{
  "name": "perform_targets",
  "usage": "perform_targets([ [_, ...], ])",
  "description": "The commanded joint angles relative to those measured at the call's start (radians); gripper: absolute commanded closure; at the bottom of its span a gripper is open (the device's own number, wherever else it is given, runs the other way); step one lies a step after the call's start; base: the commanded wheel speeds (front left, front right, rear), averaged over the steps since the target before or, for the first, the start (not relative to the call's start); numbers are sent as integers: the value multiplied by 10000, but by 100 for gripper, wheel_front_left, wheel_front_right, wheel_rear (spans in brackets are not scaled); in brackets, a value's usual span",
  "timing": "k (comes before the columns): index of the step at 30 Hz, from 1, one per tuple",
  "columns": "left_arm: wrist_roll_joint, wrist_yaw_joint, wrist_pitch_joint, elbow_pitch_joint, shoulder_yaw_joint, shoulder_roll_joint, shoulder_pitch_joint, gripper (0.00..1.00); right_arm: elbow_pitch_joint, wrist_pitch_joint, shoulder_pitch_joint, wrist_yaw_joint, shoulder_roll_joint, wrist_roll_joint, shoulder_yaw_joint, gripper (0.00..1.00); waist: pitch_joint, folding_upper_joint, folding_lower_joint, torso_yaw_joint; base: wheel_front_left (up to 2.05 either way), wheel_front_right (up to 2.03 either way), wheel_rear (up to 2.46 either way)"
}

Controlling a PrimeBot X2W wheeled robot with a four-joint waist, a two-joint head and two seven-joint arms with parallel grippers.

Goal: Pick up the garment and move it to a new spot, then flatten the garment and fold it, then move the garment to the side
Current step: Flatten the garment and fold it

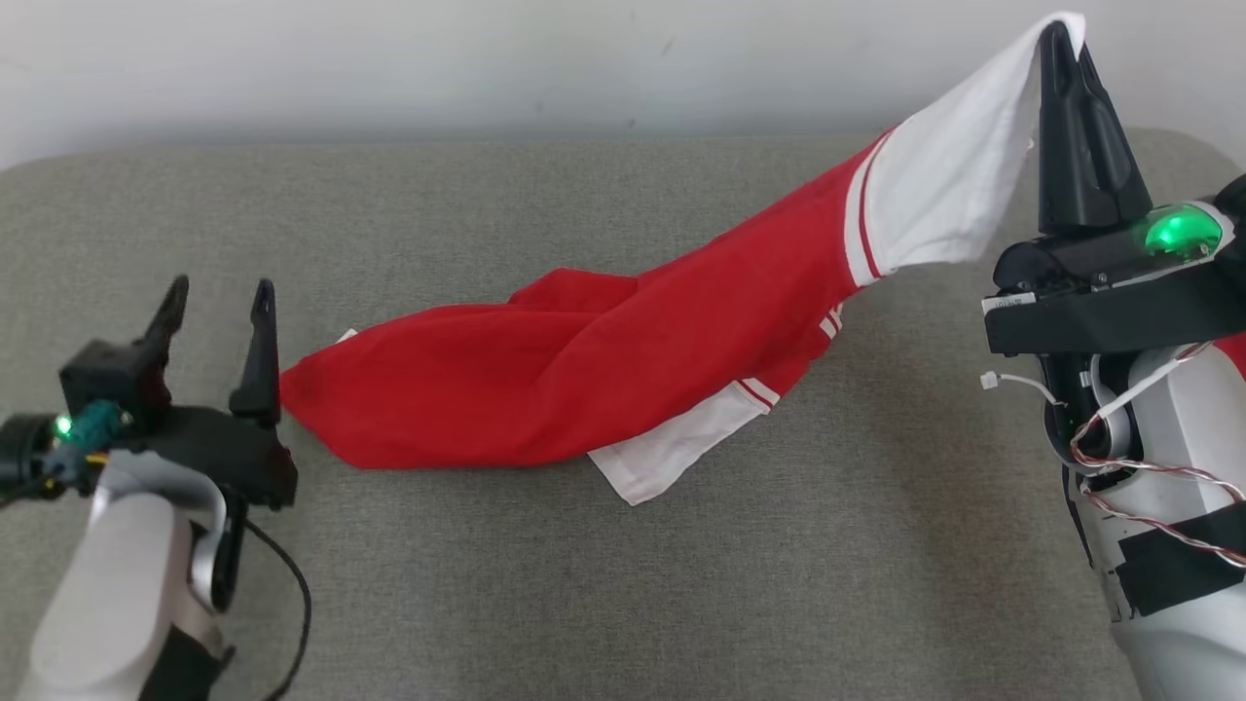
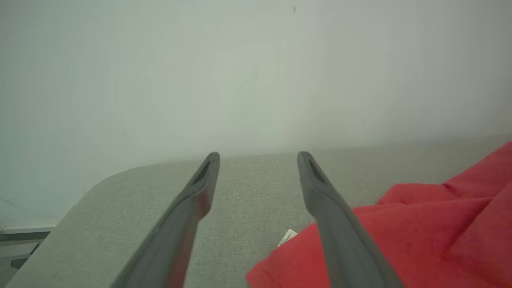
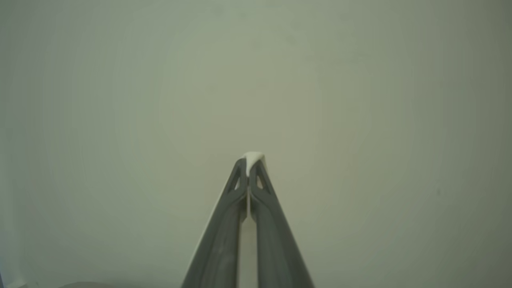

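1. Wall [image 1: 487, 58]: pale and plain, across the top of the head view. It also forms the background of both wrist views.

2. Bench [image 1: 584, 584]: grey, fabric-covered, with rounded far corners. It occupies the frame below the wall.

3. Garment [image 1: 584, 380]: red body with white sleeves and red-and-white trim.
- The body lies bunched and twisted at the centre of the bench.
- One white sleeve [image 1: 944, 185] rises off the bench toward the upper right corner of the frame.
- The other white sleeve [image 1: 672, 448] lies flat below the centre, partly under the red cloth.

4. Right gripper [image 1: 1064, 41]: upper right of the head view, pointing up. Its fingers are pressed together on the tip of the raised sleeve. In the right wrist view, white cloth shows at the tips and down the seam between the fingers.

5. Left gripper [image 1: 221, 287]: left edge of the head view, low over the bench. Its fingers stand wide apart with nothing between them. The finger nearer the centre is just beside the red left end of the garment; contact cannot be determined.

6. Label [image 2: 287, 237]: small and white, at the edge of the red cloth, seen in the left wrist view between the fingers.
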Motion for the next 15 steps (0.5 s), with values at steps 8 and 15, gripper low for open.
perform_targets([
  [8,686,37,-28,-1125,743,-1211,1943,0,1117,-17,1143,-23,132,-339,-431,84,-230,-1,-2,97,0,0,0],
  [15,1209,-217,-29,-1821,891,-2081,3265,0,2209,-19,2605,-23,438,-759,-1284,0,-516,-1,-2,263,0,0,0],
])
